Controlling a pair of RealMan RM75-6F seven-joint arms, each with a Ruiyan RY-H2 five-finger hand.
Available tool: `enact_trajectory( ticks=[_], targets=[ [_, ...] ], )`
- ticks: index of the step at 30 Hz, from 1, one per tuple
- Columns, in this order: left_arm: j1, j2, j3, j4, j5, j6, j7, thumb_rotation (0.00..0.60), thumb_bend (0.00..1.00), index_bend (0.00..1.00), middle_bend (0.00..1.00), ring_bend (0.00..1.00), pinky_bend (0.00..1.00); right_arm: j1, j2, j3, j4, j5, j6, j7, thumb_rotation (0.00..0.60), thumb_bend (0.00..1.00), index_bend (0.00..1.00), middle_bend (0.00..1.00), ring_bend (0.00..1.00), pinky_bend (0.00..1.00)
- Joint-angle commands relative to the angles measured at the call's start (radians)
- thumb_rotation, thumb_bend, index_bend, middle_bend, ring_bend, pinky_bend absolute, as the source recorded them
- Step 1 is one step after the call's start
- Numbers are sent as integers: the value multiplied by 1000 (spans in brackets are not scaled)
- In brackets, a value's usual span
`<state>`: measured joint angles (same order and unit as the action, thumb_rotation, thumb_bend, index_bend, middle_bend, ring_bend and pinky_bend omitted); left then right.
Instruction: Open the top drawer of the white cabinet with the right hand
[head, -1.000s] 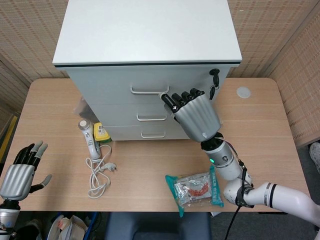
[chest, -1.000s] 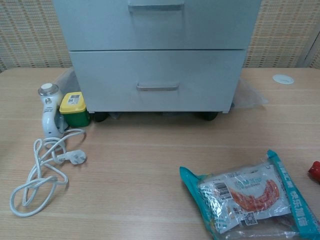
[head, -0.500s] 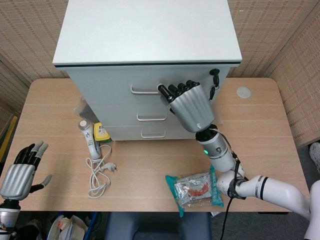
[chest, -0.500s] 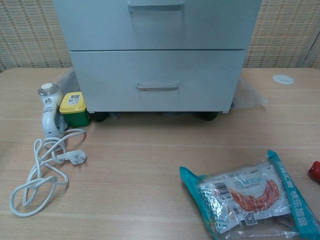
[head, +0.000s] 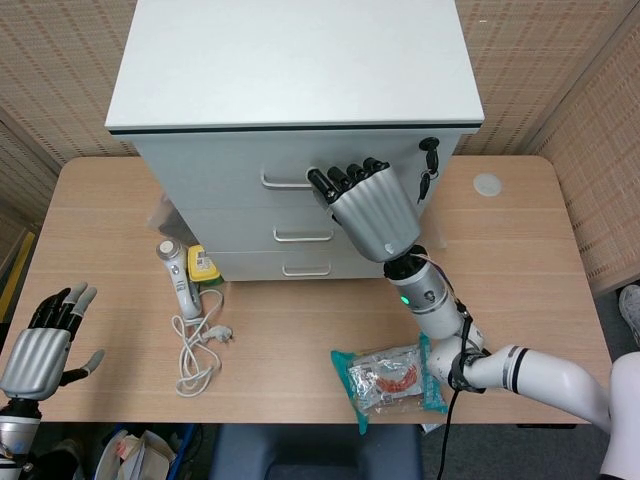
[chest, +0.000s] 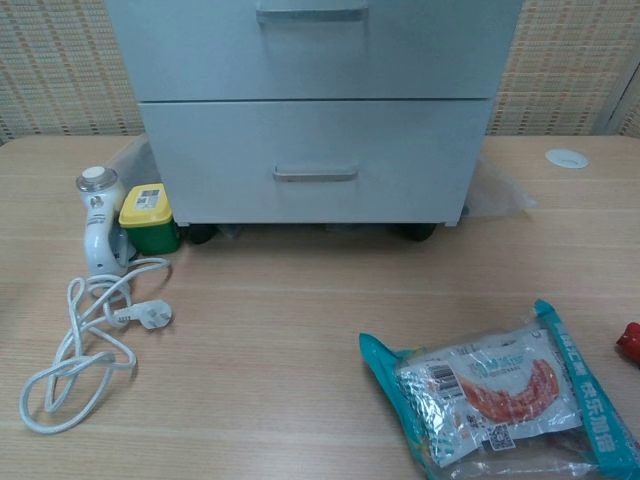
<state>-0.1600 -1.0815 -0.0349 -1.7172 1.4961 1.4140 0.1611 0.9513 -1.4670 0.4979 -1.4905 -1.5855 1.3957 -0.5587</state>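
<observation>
The white cabinet (head: 295, 60) stands at the back of the table, its three drawers all closed. In the head view the top drawer (head: 220, 160) carries a metal handle (head: 285, 183). My right hand (head: 370, 210) is raised in front of that drawer, back toward the camera. Its dark fingertips (head: 335, 180) reach the handle's right end and cover it, so I cannot tell if they hook it. My left hand (head: 40, 345) hovers open at the table's near left corner. The chest view shows only the lower drawers (chest: 315, 150) and no hand.
A black key (head: 428, 150) sticks out of the top drawer's right side. A white corded device (head: 180, 275) and a yellow-lidded box (head: 203, 265) lie left of the cabinet. A teal snack packet (head: 390, 378) lies near the front edge, a white disc (head: 487, 184) at back right.
My right hand has shifted slightly left, at the right end of the top drawer's handle. The left hand has stayed still.
</observation>
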Motion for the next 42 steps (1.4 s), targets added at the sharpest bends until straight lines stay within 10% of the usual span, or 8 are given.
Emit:
enact_trajectory(
  ticks=[1,42],
  targets=[
    [0,0,0,0,-1,0,-2,600,249,0,0,0,92,6,-3,-2,7,4,3,3,600,254,563,869,961,1000],
    [-10,-2,2,-7,-5,-16,5,600,250,0,0,0,92,-43,64,-88,-105,-86,84,-27,600,296,608,869,963,1000]
  ],
)
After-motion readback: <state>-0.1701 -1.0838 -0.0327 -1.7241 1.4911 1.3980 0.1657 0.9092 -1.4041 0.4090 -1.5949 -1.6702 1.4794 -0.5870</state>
